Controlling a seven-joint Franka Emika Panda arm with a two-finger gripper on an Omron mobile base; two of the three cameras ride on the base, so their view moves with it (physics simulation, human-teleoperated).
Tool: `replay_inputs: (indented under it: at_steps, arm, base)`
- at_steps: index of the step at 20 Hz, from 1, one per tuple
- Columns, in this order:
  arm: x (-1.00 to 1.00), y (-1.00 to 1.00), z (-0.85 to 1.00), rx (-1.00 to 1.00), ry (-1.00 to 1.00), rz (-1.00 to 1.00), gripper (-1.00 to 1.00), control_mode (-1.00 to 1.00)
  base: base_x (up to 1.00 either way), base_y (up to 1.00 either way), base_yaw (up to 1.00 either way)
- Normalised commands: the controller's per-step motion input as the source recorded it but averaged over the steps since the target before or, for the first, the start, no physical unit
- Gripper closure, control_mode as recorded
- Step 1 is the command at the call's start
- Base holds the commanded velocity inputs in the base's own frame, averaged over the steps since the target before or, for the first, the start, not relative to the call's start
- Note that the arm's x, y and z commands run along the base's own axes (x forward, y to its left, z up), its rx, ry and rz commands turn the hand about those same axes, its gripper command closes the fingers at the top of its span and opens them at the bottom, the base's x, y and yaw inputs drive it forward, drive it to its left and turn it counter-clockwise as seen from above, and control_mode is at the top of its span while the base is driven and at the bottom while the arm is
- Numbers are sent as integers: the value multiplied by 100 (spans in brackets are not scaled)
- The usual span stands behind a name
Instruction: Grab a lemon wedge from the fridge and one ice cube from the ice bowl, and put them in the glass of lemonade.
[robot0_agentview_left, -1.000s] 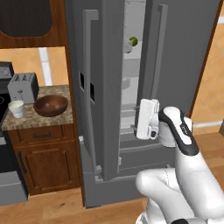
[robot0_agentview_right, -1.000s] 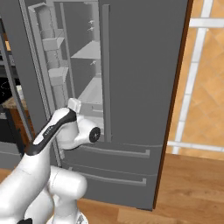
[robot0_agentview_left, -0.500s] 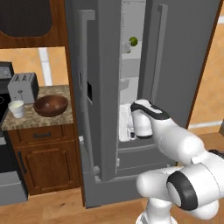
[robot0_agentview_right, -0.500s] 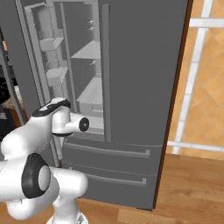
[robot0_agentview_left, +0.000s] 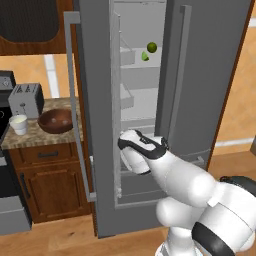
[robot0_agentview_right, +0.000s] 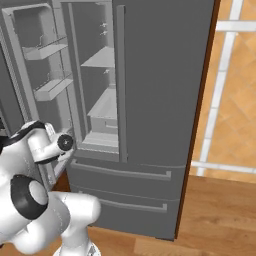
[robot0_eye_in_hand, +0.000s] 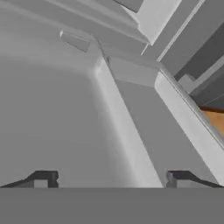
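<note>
The grey fridge (robot0_agentview_left: 210, 75) stands with its left door (robot0_agentview_left: 92, 100) swung open. On an upper shelf inside lies the small pale lemon wedge (robot0_agentview_left: 145, 56), just below a darker green round fruit (robot0_agentview_left: 152, 47). On the counter to the left sit the brown ice bowl (robot0_agentview_left: 56, 120) and the small whitish glass of lemonade (robot0_agentview_left: 19, 124). My gripper (robot0_agentview_left: 131, 152) hangs low at the fridge opening, well below the wedge's shelf. In the hand view the gripper (robot0_eye_in_hand: 111, 179) is open, its fingertips (robot0_eye_in_hand: 43, 178) wide apart with nothing between them, facing grey fridge panels.
A toaster (robot0_agentview_left: 27, 100) stands behind the bowl on the stone counter (robot0_agentview_left: 35, 140) above a wooden cabinet. The open door's bins (robot0_agentview_right: 47, 50) jut out at the left. Two lower drawers (robot0_agentview_right: 125, 185) are closed. Wood floor lies to the right.
The arm has swung left and slightly down, carrying the hand from in front of the right door to the lower part of the fridge opening. The jaws stayed open.
</note>
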Motion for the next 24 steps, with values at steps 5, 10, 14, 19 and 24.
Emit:
replay_inputs:
  at_steps: [5,10,14,19,24]
  arm:
    - [-12,65,11,-29,-23,-1,-100,-100]
    - [-42,-64,61,-12,-17,-8,-100,-100]
    - [-40,-96,100,-1,-4,-12,-100,-100]
    - [-19,-75,100,0,-1,-8,-100,-100]
    - [-13,-62,100,0,0,-6,-100,-100]
  base:
    - [0,0,0]
    - [0,0,0]
    - [0,0,0]
    - [0,0,0]
    - [0,0,0]
